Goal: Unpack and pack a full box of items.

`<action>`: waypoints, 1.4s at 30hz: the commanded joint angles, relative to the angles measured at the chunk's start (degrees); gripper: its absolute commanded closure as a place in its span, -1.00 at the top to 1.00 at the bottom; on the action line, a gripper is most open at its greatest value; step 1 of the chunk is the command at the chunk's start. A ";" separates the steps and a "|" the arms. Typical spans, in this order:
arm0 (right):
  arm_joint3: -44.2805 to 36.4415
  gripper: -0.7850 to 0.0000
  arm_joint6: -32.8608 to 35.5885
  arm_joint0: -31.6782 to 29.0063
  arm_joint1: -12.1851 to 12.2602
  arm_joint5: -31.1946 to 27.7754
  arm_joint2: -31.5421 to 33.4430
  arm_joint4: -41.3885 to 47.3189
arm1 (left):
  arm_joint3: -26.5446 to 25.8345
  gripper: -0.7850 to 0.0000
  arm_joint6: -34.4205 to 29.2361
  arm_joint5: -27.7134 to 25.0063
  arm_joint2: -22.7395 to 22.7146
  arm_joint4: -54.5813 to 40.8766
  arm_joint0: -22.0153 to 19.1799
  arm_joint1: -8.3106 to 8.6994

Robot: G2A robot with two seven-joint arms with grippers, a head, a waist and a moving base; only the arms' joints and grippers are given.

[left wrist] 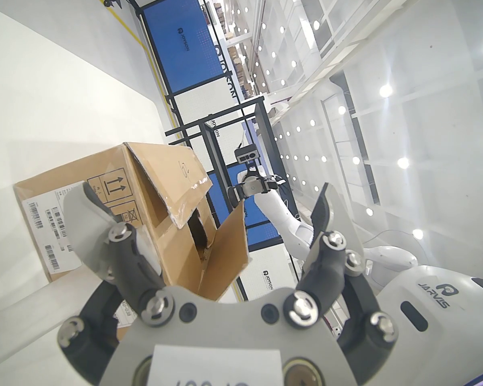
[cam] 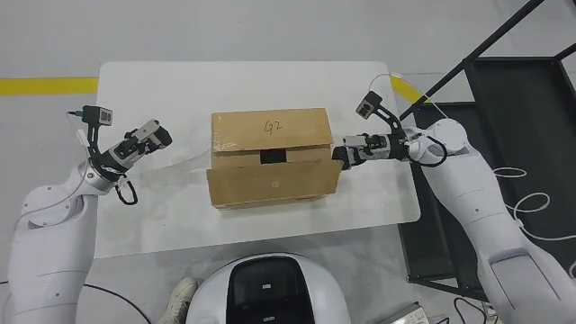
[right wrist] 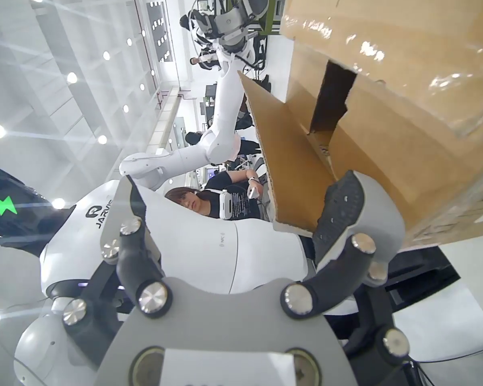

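A brown cardboard box (cam: 270, 153) stands in the middle of the white table (cam: 162, 99). Its far top flap is partly raised, and its near flap (cam: 273, 183) is lifted partly, showing a dark gap between them. My right gripper (cam: 340, 155) is open at the box's right end, its fingers on either side of the lifted flap's corner (right wrist: 294, 218). My left gripper (cam: 164, 135) is open and holds nothing, off the box's left end with a gap to it. The left wrist view shows the box (left wrist: 104, 202), its labelled end and the lifted flap (left wrist: 225, 255). What lies inside is hidden.
A dark metal rack (cam: 522, 144) stands beside the table's right edge, behind my right arm. Bare table surface lies to the left of the box and beyond it. A yellow floor line (cam: 45, 85) runs past the table's far left.
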 commanded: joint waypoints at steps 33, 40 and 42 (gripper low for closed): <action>-21.21 1.00 -2.96 -4.18 8.05 -2.94 -18.06 -13.86 | 0.00 1.00 0.01 0.00 0.00 0.00 0.00 0.00; -18.05 1.00 -6.06 -1.89 7.36 -6.02 -22.35 -17.86 | 0.00 1.00 0.01 0.00 0.00 0.00 0.00 0.00; -16.72 1.00 -7.02 -1.56 7.20 -6.98 -22.55 -19.02 | 0.00 1.00 0.01 0.00 0.00 0.00 0.00 0.00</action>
